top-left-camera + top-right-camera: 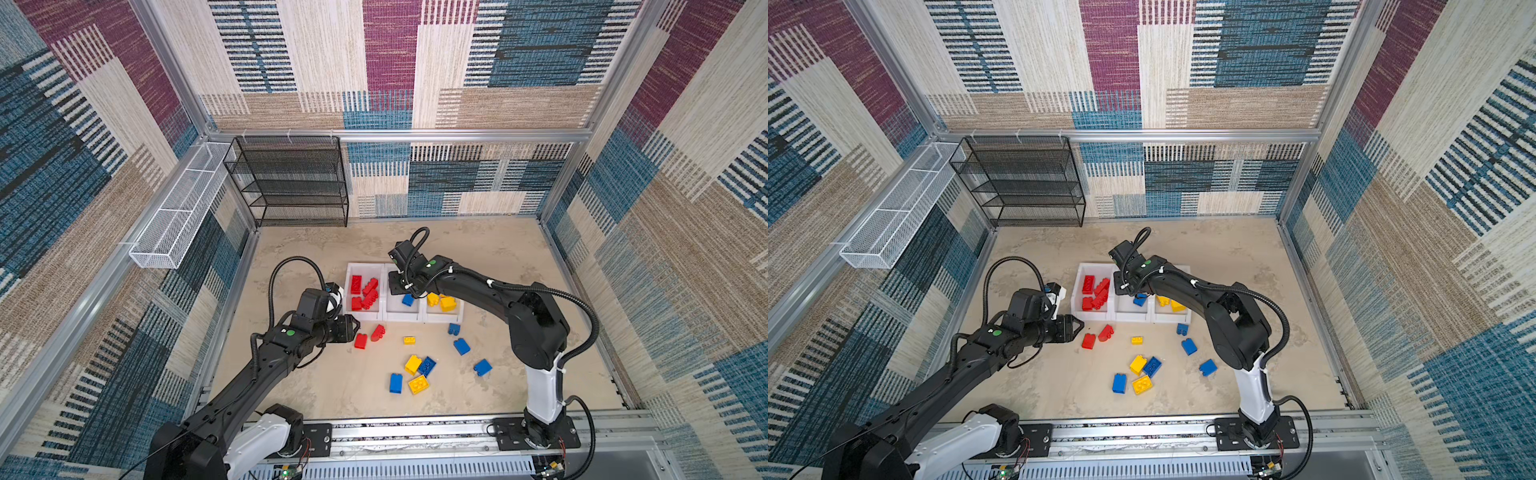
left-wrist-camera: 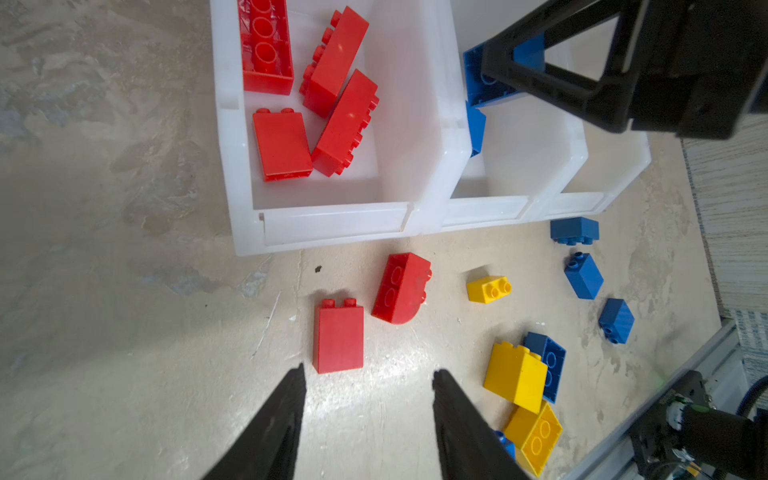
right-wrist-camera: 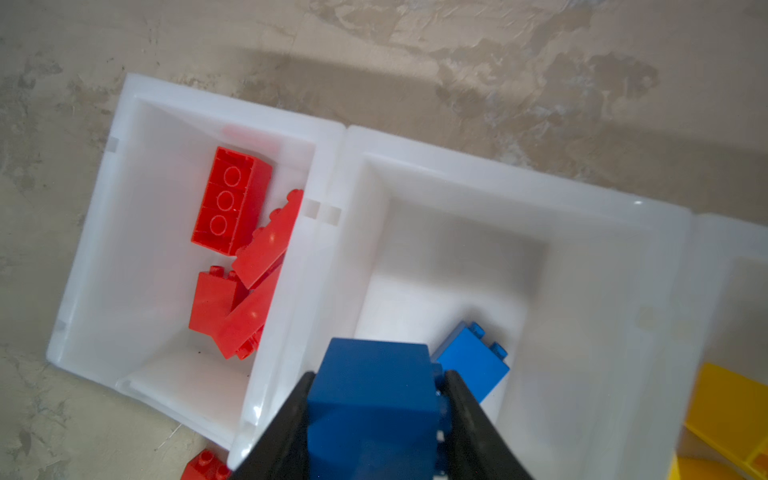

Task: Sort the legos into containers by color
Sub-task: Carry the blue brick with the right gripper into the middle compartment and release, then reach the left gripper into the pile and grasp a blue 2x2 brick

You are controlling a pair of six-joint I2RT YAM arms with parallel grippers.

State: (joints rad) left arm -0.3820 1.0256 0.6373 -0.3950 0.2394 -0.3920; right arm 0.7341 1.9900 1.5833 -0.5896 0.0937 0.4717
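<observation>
One blue plastic brick (image 3: 374, 407) is hanging clamped in the right gripper (image 3: 380, 374) above the middle white bin (image 3: 457, 174); left gripper (image 2: 368, 370) is gaping.

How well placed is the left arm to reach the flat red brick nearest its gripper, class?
Probably yes: the left gripper is open and empty, and the red brick lies just ahead of it with nothing between. A curved red brick sits close beside.

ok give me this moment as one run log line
right gripper: holds blue brick over middle bin | left gripper: open, empty, near loose red brick | stage: sorting unfinished
</observation>
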